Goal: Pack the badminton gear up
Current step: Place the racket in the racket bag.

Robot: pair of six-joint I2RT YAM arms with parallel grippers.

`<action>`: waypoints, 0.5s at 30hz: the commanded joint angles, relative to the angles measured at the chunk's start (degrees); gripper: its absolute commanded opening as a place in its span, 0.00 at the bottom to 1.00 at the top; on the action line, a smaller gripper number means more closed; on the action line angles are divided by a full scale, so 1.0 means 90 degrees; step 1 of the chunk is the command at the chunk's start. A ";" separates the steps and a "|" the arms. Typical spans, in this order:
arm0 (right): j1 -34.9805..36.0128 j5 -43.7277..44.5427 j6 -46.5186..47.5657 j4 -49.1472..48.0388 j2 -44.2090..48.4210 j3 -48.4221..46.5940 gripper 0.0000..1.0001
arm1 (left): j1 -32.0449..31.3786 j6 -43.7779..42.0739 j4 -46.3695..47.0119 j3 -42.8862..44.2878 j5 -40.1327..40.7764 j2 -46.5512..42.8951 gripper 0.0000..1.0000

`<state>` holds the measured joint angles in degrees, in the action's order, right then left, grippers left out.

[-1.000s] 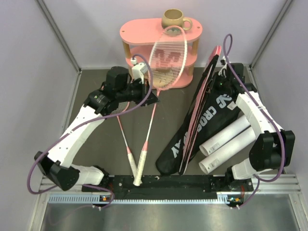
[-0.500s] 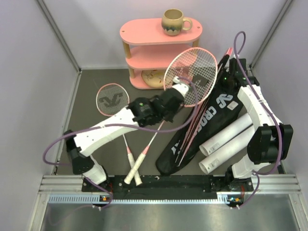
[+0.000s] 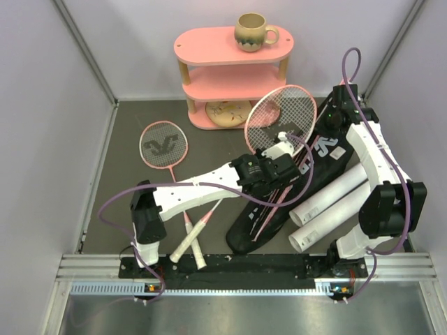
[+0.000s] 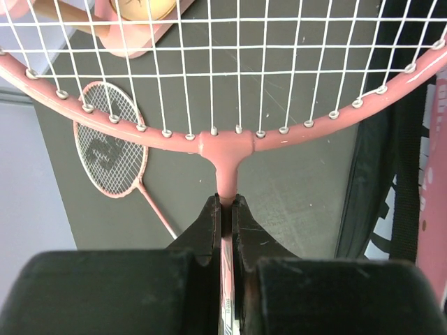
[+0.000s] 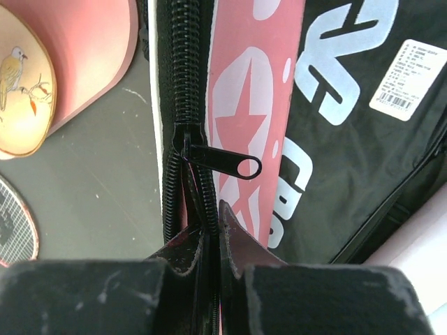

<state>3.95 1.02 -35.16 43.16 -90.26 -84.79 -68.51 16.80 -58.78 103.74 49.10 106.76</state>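
Observation:
My left gripper is shut on the shaft of a pink racket, just below its head. The racket hangs slanted over the upper part of the black CROSSWAY bag, its white handle low near the front rail. My right gripper is shut on the zipper edge of the bag, just below the zipper pull. A second pink racket lies flat at the left. Two white tubes lie beside the bag.
A pink three-tier oval shelf stands at the back, with a beige mug on top and a bird-painted plate on its lowest tier. Grey walls close in both sides. The two racket handles cross near the front rail.
My left arm has swung right, carrying the pink racket from in front of the shelf to over the bag. The right gripper has shifted right with the bag's top edge.

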 commanded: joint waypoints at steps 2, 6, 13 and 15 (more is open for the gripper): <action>-0.0038 0.0492 -0.0371 0.0039 0.0361 -0.0305 0.00 | -0.0141 0.0048 -0.0450 0.0689 0.0140 0.0295 0.00; -0.0038 0.0727 -0.0595 0.0107 0.0448 -0.0325 0.00 | -0.0200 0.0125 -0.0840 0.1001 0.0140 0.0617 0.00; -0.0038 0.0620 -0.1141 0.0117 0.0507 -0.0286 0.00 | -0.0298 0.0749 -0.1378 0.1295 0.0481 0.1165 0.00; -0.0057 0.0522 -0.1220 0.0088 0.0410 -0.0285 0.00 | -0.0327 0.0877 -0.1437 0.1285 0.0492 0.1224 0.00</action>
<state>3.81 6.57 -42.28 46.11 -89.14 -84.79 -69.82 22.52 -67.18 113.36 52.34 116.86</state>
